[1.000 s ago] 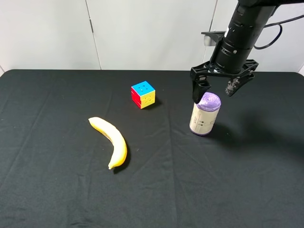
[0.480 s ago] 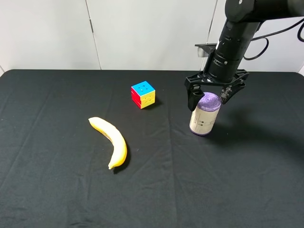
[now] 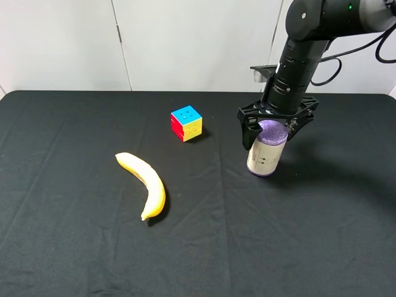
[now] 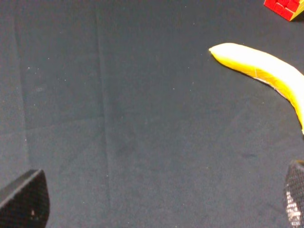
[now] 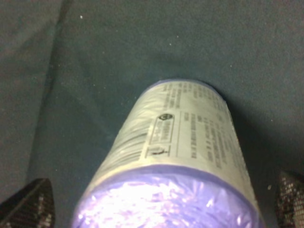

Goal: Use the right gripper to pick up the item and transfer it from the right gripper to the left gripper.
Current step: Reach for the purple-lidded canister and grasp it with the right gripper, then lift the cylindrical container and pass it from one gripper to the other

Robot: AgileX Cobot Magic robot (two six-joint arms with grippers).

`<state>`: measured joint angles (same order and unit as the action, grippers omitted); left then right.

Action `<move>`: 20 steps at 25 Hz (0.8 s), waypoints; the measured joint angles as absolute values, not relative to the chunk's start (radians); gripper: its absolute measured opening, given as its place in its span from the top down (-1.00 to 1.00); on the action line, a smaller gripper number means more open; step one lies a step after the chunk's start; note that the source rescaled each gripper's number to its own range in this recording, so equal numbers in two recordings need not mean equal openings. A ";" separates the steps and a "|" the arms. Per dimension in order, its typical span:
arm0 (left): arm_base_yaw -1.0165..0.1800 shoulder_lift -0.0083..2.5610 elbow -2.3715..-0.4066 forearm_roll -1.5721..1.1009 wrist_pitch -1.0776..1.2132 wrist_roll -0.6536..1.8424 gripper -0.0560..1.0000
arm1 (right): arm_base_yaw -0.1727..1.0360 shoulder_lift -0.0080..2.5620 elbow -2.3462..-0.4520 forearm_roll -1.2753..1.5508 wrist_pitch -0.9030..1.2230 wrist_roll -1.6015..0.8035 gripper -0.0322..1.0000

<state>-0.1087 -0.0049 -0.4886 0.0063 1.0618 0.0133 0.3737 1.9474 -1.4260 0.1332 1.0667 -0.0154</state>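
Note:
The item (image 3: pixel 266 153), a cream-labelled canister with purple crinkled ends, stands upright on the black table at the right. My right gripper (image 3: pixel 272 129) is open, straddling the canister's purple top, one finger on each side. In the right wrist view the canister (image 5: pixel 183 152) fills the middle, with a fingertip (image 5: pixel 29 205) at each lower corner, apart from it. The left arm is out of the exterior view. In the left wrist view my left gripper (image 4: pixel 156 202) is open and empty over bare cloth, only its fingertips (image 4: pixel 26 199) showing.
A yellow banana (image 3: pixel 144 183) lies left of centre and also shows in the left wrist view (image 4: pixel 266 71). A multicoloured puzzle cube (image 3: pixel 186 122) sits behind it, left of the canister. The black table (image 3: pixel 74 247) ends at a white wall.
My right gripper has come down and slightly left, from above the canister's top to around it. The canister, banana and cube have not moved.

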 joint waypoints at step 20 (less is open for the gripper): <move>-0.109 -0.005 -0.489 0.006 1.062 0.013 -0.91 | 0.374 1.947 -1.429 0.133 1.087 -0.017 0.83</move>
